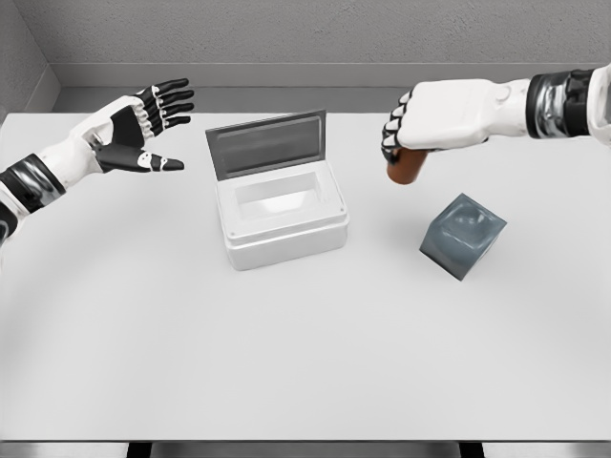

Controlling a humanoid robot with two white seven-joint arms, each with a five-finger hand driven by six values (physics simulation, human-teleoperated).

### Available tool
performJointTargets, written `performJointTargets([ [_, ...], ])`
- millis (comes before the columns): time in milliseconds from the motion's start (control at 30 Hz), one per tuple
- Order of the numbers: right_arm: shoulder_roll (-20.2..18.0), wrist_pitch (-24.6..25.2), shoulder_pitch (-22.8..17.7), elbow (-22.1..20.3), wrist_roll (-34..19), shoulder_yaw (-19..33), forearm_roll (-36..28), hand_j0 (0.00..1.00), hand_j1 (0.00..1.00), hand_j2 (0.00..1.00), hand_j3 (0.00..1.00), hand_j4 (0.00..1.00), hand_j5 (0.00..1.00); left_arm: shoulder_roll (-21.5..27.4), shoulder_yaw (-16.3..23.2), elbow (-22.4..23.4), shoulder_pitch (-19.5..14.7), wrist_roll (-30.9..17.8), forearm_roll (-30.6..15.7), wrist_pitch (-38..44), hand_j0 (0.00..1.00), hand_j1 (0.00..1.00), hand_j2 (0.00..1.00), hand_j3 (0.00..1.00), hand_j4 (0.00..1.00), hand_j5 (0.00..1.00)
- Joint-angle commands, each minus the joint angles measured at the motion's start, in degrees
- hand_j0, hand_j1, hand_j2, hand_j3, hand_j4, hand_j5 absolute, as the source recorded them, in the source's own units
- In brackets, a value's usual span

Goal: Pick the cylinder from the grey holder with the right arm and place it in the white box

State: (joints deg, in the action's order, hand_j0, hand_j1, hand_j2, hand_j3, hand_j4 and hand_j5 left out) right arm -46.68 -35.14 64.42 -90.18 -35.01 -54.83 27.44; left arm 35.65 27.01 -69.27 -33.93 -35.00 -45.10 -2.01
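Note:
My right hand (pixel 406 143) hangs above the table, its fingers curled around a brown cylinder (pixel 408 167) whose lower end sticks out below the palm. The cylinder is up in the air, left of and above the grey holder (pixel 463 236), which sits tilted on the table with nothing in its socket. The white box (pixel 283 215) stands open left of the hand, its grey-lined lid (pixel 267 143) raised at the back. My left hand (pixel 143 129) hovers at the far left with fingers spread and holds nothing.
The white table (pixel 305 363) stretches wide in front of the box and holder. A grey wall runs behind its far edge.

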Motion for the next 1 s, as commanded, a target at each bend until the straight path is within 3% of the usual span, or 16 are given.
performJointTargets([
  [0, 0.97, 0.14, 0.00, 0.80, 0.01, -0.01, 0.07, 0.52, 0.52, 0.52, 0.52, 0.52, 0.52, 0.03, -0.03, -0.08, 0.00, 0.00, -0.34, -0.01, 1.00, 1.00, 1.00, 1.00, 1.00, 1.00],
  [667, 10.56, 0.14, 1.23, 5.55, 0.01, -0.28, 1.83, 0.52, 0.52, 0.52, 0.52, 0.52, 0.52, 0.12, -0.03, 0.01, 0.00, 0.00, -0.34, -0.01, 1.00, 1.00, 1.00, 1.00, 1.00, 1.00],
  [967, 12.93, 0.14, 1.23, 6.34, 0.01, -0.36, 2.27, 0.52, 0.52, 0.52, 0.52, 0.52, 0.52, 0.12, 0.06, 0.01, 0.00, 0.00, -0.34, -0.01, 1.00, 1.00, 1.00, 1.00, 1.00, 1.00],
])
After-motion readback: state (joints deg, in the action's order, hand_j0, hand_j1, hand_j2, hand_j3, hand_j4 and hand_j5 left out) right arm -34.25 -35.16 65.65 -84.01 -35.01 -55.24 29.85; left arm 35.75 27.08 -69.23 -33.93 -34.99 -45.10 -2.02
